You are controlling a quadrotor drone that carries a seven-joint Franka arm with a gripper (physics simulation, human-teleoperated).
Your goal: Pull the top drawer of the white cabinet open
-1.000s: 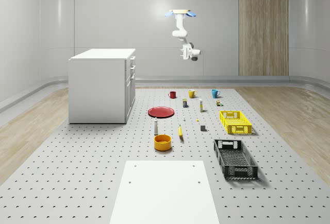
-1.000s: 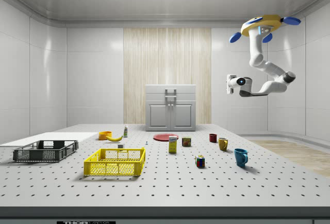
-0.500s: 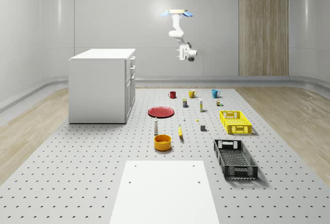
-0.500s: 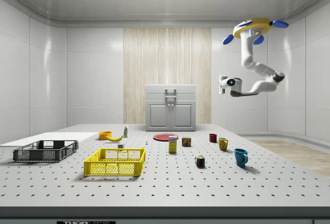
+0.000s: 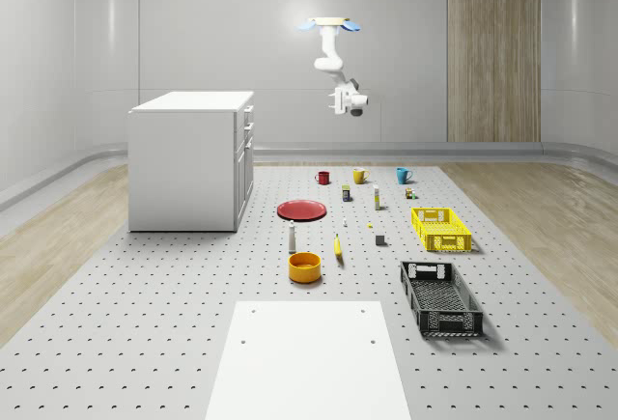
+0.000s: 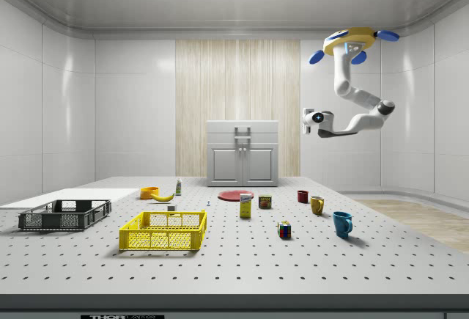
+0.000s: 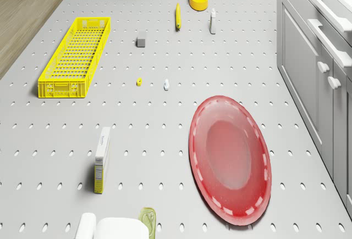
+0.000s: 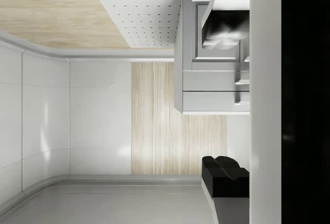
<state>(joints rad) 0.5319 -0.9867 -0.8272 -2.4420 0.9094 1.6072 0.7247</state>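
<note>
Drone (image 6: 350, 41) hovering high above the bench's (image 5: 145, 343) far end. End effector (image 6: 305, 120) hanging well apart from white cabinet (image 5: 193, 159), far left; top drawer (image 6: 242, 127) sitting shut. Finger gap: cannot tell.

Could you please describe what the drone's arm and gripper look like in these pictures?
The arm is glossy white, built of rounded segments with dark grey joint bands. It hangs from a yellow drone body with blue rotors. The gripper is white with a dark round spot on its side; its fingertips are black.

Glossy red plate (image 7: 231, 159) on a matt grey perforated table (image 7: 165, 123).
</note>
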